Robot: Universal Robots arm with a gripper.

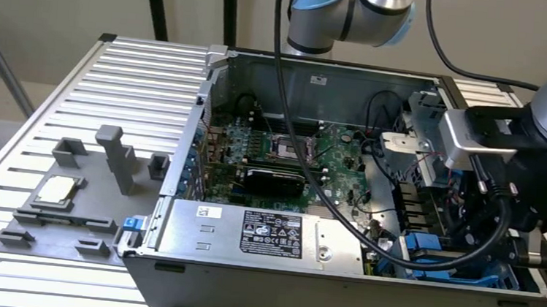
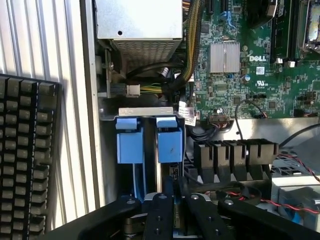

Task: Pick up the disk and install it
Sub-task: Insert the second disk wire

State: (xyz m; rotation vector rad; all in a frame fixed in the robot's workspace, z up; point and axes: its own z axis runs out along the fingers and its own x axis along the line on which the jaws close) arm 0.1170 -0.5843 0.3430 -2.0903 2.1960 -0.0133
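Hovering my claw (image 2: 172, 200) over the blue drive bay (image 2: 170, 145), fingers nearly clenched, seemingly pinching the disk (image 2: 159, 175); any tilt could jam it.

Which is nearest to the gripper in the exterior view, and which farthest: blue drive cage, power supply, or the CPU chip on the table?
From the gripper:
1. Blue drive cage, just beside it, in the case corner.
2. Power supply, along the case's front wall.
3. CPU chip, outside the case, at the view's left.

Gripper (image 2: 172, 200) inside computer case (image 1: 243, 283), above drive bays (image 2: 147, 140); CPU chip (image 1: 59, 189) on fixture, exterior view's left; disk apparently between fingers
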